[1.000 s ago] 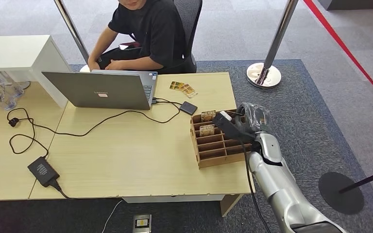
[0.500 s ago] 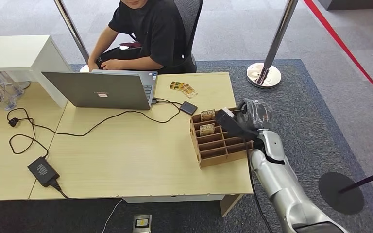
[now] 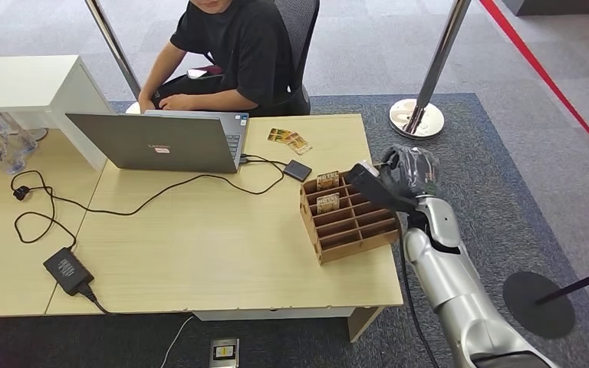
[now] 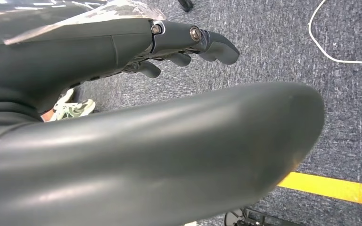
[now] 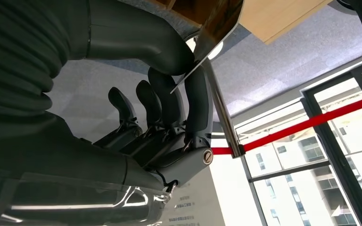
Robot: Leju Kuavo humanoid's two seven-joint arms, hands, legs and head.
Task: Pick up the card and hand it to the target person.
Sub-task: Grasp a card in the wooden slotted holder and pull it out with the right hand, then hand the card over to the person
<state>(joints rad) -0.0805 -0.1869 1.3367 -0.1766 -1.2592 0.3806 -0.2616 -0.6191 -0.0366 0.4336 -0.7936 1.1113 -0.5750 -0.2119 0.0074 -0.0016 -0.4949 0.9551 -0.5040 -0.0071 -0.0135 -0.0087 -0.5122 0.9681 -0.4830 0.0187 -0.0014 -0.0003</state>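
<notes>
Silver right arm — dark hand (black cable alongside).

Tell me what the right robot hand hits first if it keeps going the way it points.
Probably nothing soon: the right robot hand, pinching a card, points over the wooden organizer toward the laptop. Its height above them is unclear.

Card pinched in right hand: seen edge-on in right wrist view, print unreadable, its far end cut off by the frame edge. Printing on the cards in the wooden organizer was too small to read. Left hand: thumb blurred, fingertips partly hidden behind it.
</notes>
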